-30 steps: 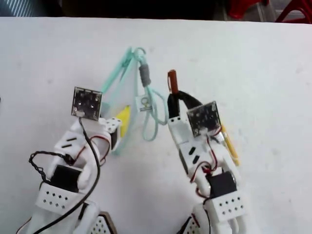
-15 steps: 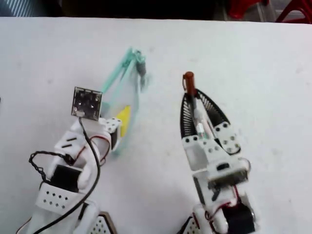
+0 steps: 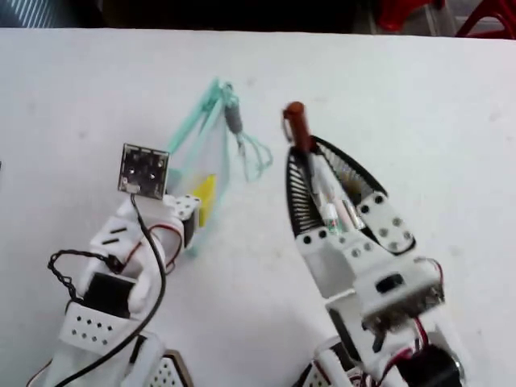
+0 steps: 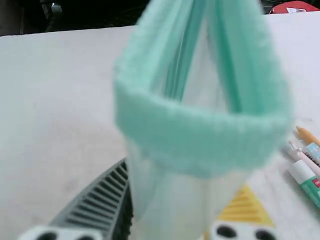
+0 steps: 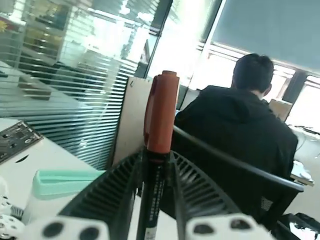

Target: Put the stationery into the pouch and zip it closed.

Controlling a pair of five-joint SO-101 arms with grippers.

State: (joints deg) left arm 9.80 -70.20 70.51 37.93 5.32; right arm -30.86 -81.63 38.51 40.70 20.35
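Note:
A see-through mint-green pouch [image 3: 203,145] stands on edge on the white table, its lower corner pinched in my left gripper [image 3: 199,211], which is shut on it. In the left wrist view the pouch [image 4: 200,135] rises between the grey and yellow fingers of the left gripper [image 4: 170,215]. Its grey zipper pull [image 3: 235,121] and mint cord [image 3: 256,157] hang off the far end. My right gripper [image 3: 313,157] is shut on a pen [image 3: 316,179] with a brown cap [image 3: 293,119], lifted off the table beside the pouch. In the right wrist view the pen [image 5: 159,120] points upward from the right gripper [image 5: 155,170].
More pens [image 4: 306,165] lie on the table past the pouch, seen from the left wrist. The pouch's mint edge [image 5: 60,181] sits low beside the right gripper. The table's far edge [image 3: 258,31] runs across the back, with open white tabletop [image 3: 419,105] to the right.
My right arm has lifted and tilted upward with the pen, its gripper now nearer the camera. The pouch's cord, earlier spread on the table, has drawn in toward the pouch. The left arm stayed put.

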